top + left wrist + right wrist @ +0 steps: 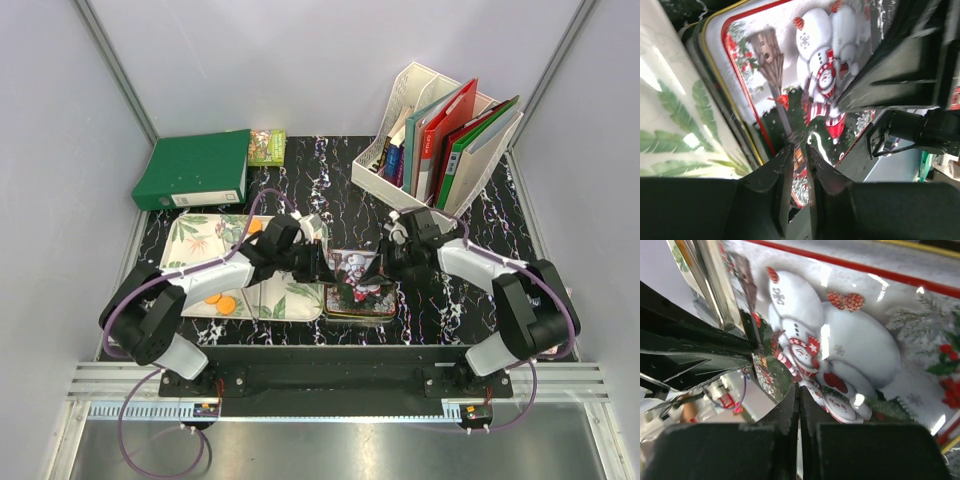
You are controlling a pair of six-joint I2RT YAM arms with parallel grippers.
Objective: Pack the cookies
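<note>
Step in hand: pressing the tin's lid shut, judging by both tools meeting at its snowman lid (pixel 815 75); the packing is already done
Left tool (pixel 799 149): at the lid's left edge, jaws nearly shut with nothing between them, tips on the printed top inside the rim, so it is not clamped on the lid
Right tool (pixel 799 387): clenched tight with nothing in it, its tips over the printed lid near the right side
Next move calls for: leaving the lid on the tin and drawing both arms back
Cookies (pixel 220 302): orange discs lying on the floral tray (pixel 200 240), two close together near its front edge; a third orange spot further back is partly hidden by the left arm
Floral tray: just left of the tin, nearly touching it; no black cookies can be made out on it
Tin contents: hidden, since the lid covers the inside in every view
File rack (pixel 400 110): at the back right, well apart from the tin, holding upright folders; no part in this step
</note>
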